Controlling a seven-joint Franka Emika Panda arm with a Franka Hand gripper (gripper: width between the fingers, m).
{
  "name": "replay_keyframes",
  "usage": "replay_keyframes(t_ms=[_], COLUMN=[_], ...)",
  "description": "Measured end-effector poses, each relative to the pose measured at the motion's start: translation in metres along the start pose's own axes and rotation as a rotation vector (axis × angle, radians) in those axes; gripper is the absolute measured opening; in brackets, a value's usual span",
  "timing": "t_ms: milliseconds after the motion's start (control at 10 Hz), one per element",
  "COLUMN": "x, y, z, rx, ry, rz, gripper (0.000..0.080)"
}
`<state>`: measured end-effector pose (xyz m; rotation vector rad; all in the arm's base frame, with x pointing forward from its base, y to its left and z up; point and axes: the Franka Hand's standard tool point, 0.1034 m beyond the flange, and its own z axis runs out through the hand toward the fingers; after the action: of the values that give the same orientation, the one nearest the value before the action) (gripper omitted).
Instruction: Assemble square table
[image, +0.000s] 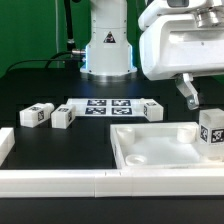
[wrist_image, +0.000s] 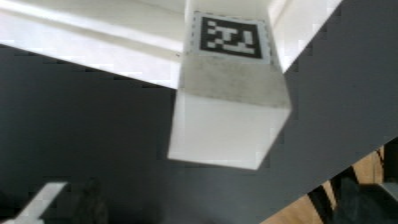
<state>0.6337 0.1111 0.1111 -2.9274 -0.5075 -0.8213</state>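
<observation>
The white square panel (image: 150, 146) with a raised rim lies at the exterior view's right, near the front rail. One tag-marked leg post (image: 211, 135) stands upright at the panel's right end. In the wrist view this leg post (wrist_image: 231, 105) fills the middle, with the panel (wrist_image: 98, 40) behind it. My gripper (image: 208, 100) hangs just above the post without touching it. One light grey finger (image: 187, 92) shows beside the post, and the jaws look spread wide. Three more leg posts lie on the table: two at the left (image: 37, 114) (image: 62, 118) and one behind the panel (image: 152, 109).
The marker board (image: 100, 106) lies flat at the middle back. Long white border rails run along the front (image: 90, 182) and at the left (image: 5, 146). The arm's base (image: 107, 50) stands behind the marker board. The table's edge shows in the wrist view (wrist_image: 356, 170).
</observation>
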Motion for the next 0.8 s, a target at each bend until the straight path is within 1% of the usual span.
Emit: replay_keyframes(t_ms=[100,200,300,400,500,600,700,800], x=[-0.007,-0.008,-0.004,-0.011,-0.010,-0.009,-0.005,-0.006], y=[-0.008,-0.006,0.009,0.010,0.011,0.007,0.008,0.009], z=[0.002,0.000,-0.001,-0.003,-0.007,-0.006,-0.004,-0.004], rx=[0.041,0.061,0.049,0.070,0.098,0.111,0.108,0.102], ry=[-0.109,-0.223,-0.239,-0.325,-0.411,-0.461,-0.444,-0.447], rz=[0.017,0.038,0.039,0.039,0.040,0.052,0.049,0.073], gripper=[0.0649,0.0649,0.0649,0.0649,0.0649,0.0649,0.0649,0.0649])
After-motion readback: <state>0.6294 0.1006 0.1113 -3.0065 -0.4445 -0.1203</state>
